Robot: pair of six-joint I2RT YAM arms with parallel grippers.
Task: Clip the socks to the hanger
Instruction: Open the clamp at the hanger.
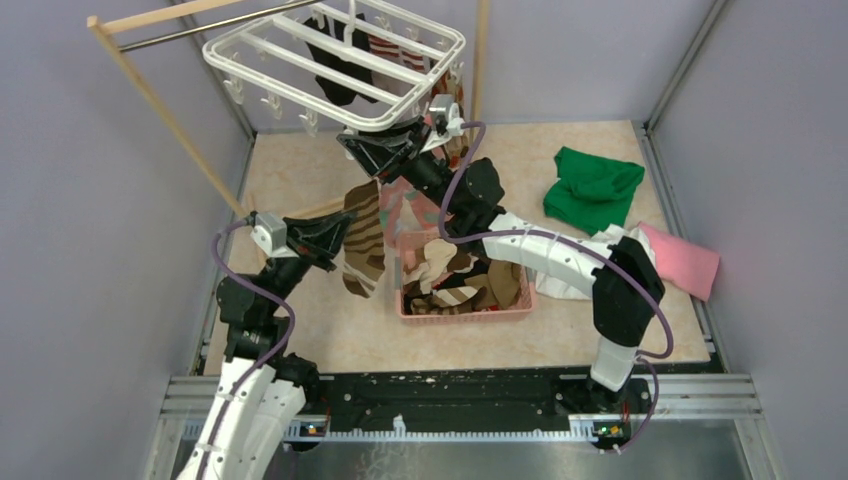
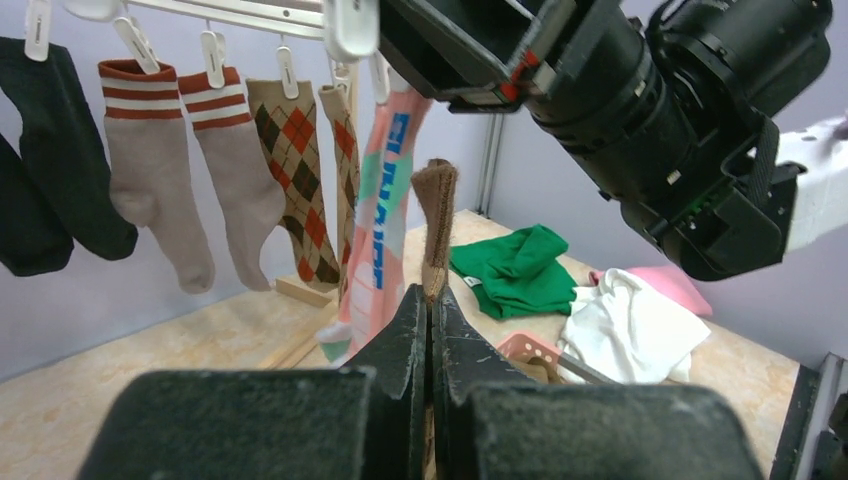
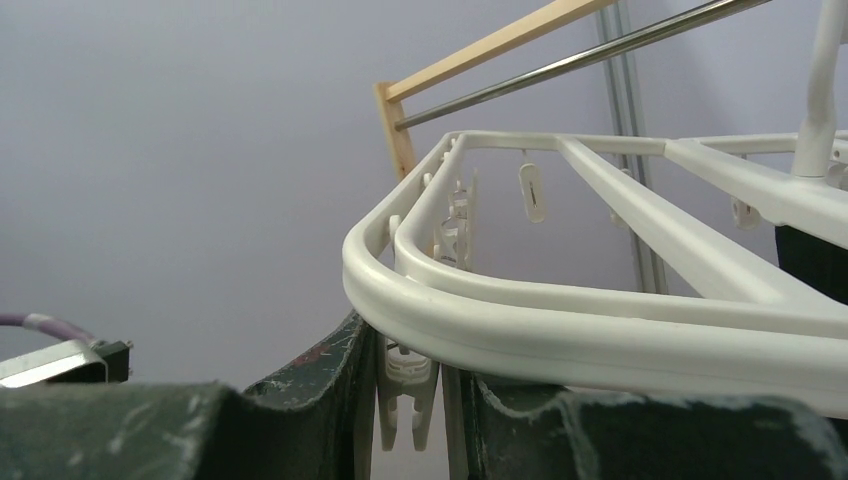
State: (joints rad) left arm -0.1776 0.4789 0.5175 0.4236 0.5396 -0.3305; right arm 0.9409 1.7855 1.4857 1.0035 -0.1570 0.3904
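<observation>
left gripper [image 2: 432, 305] clamped tight on the brown-cream striped sock [image 2: 436, 215], its tip poking straight up, just below the hanger's [image 3: 600, 330] near corner. right gripper [image 3: 410, 345] half-closed, pinching the corner clip [image 3: 407, 395] there. sock must rise.

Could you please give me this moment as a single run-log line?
left gripper: shut on striped sock, held below hanger | right gripper: shut on clip at hanger corner | basket: socks inside

We show the beige table [image 1: 330, 335]. On it lie a pink basket [image 1: 465, 315] and green [image 1: 592, 185], white [image 2: 625, 330] and pink [image 1: 685, 262] cloths.
</observation>
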